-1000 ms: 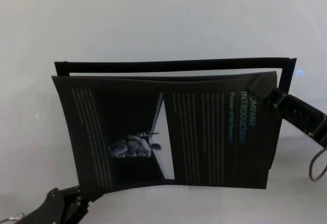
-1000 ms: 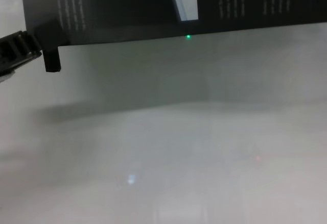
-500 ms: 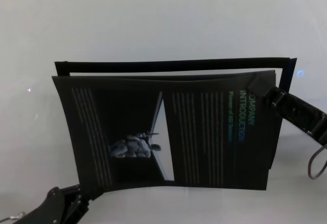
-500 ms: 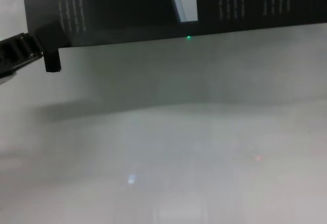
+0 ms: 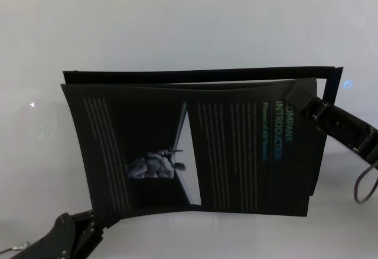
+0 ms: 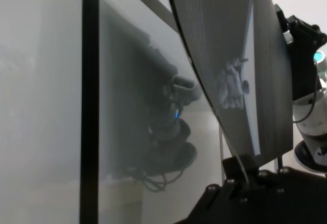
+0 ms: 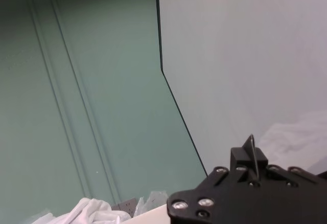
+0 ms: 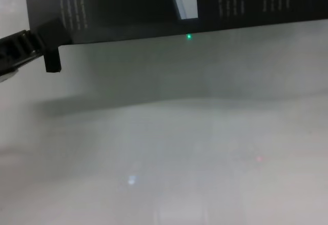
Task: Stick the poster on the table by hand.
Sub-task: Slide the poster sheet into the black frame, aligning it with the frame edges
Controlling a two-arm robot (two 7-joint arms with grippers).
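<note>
Little had moved since the earlier frames: the poster (image 5: 195, 147) had crept slightly toward the far black frame bar (image 5: 201, 73), so the pale gap between its far edge and that bar had narrowed to a sliver, and the right gripper (image 5: 302, 104) had shifted a touch with it. Both arms held the sheet as before, at opposite corners. In the head view the poster hung spread over the pale table (image 5: 177, 23), bowed rather than flat, its near edge curving and its far edge lifted in a shallow wave. The left gripper (image 5: 94, 229) was closed on the near left corner; in the chest view that gripper (image 8: 48, 45) showed as a black block clamped over the poster's (image 8: 133, 4) corner, with a soft shadow on the table (image 8: 179, 148) below it. The right gripper was shut on the far right corner beside the printed title, its arm running off to the right edge. From the left wrist view the poster (image 6: 240, 76) curved up from the left gripper (image 6: 240, 180), clear of the surface behind it, with the right gripper (image 6: 286, 27) at its far corner. The right wrist view showed a thin edge of the sheet (image 7: 252, 155) pinched in the right gripper (image 7: 249, 165).
</note>
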